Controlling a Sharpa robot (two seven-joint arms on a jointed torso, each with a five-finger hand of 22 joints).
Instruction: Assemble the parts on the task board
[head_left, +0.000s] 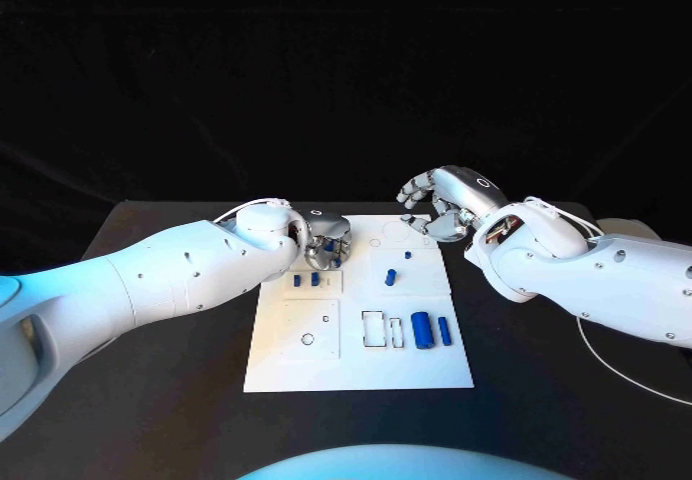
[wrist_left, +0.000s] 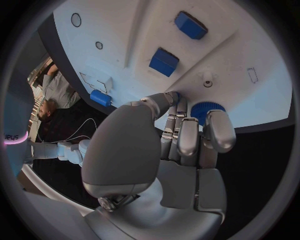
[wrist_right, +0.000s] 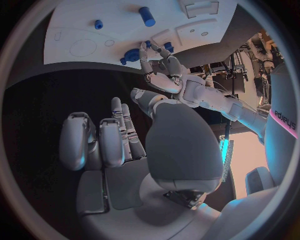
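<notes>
The head view takes in the whole white rectangular task board (head_left: 361, 345) on the black table (head_left: 159, 400): 2 small blue block parts (head_left: 306, 281) near its left side, a short upright blue peg (head_left: 391, 276) and a tiny blue stub (head_left: 408, 255) toward the middle, and a long blue cylinder (head_left: 421, 329) beside a slim blue bar (head_left: 444, 331) at the right.

The left wrist view adds what the head view hides: a round, ridged blue part (wrist_left: 206, 110) lies against the fingertips (wrist_left: 220, 131) of the silver left hand (wrist_left: 181, 145), at the board's far edge. The left hand's fingers curl in close together around it, touching it; whether they truly grip it cannot be told. In the head view this left hand (head_left: 326, 243) covers that part.

The silver right hand (head_left: 444, 203) hovers near the board's far right corner, its fingers above the board. The right wrist view shows its fingers (wrist_right: 100, 142) loosely parted, holding nothing.
</notes>
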